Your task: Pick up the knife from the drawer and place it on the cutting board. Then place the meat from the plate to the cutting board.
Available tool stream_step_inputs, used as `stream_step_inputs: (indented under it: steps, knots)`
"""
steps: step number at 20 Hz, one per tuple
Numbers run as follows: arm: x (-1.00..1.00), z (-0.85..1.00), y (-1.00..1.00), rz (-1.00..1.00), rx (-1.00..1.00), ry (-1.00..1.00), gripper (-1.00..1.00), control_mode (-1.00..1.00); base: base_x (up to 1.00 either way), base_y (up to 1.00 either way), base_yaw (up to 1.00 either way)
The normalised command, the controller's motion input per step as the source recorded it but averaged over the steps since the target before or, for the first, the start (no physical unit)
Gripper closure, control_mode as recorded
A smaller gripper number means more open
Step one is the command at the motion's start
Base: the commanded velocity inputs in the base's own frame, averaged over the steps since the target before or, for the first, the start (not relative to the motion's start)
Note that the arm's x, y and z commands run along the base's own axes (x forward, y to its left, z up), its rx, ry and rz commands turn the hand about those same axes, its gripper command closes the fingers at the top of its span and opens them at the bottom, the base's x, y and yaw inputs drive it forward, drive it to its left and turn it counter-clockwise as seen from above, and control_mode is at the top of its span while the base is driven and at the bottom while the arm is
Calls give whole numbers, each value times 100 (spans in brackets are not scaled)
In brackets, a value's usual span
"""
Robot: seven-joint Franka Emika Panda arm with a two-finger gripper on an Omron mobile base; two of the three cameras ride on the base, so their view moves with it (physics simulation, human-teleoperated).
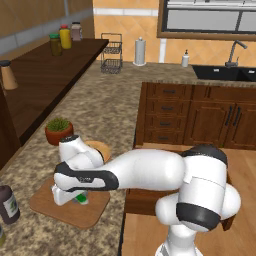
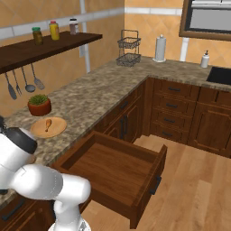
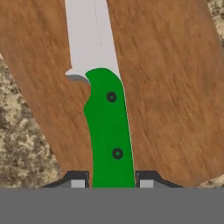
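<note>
Green and smooth, the handle of the knife sits clamped between the two dark tips of the claw, its pointed silver blade reaching out over the cutting board, a flat brown wood-grained slab with rounded corners on the speckled granite bench. On the round tan plate lies the meat. The drawer stands open.

1. Knife: green handle, silver blade, over the board.
2. Board: brown, flat, beside the plate.
3. Meat: on the plate.
4. Drawer: open, below the plate.
</note>
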Motion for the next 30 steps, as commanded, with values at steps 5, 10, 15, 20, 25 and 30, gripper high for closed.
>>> stream_step_inputs:
  steps: [5, 10, 15, 20, 25, 30]
  knots:
    - [0, -40, -7, 2, -6, 2, 100, -100, 0, 0, 0]
    - [-14, -19, 0, 25, 0, 0, 100, -100, 0, 0, 0]
    - [-22, -8, -14, 18, 0, 2, 100, -100, 0, 0, 0]
    - [-10, -12, -1, 7, 0, 18, 100, -100, 0, 0, 0]
    - [-13, -14, 0, 4, 0, 5, -100, -100, 0, 0, 0]
    - [-7, 0, 0, 6, 0, 0, -100, -100, 0, 0, 0]
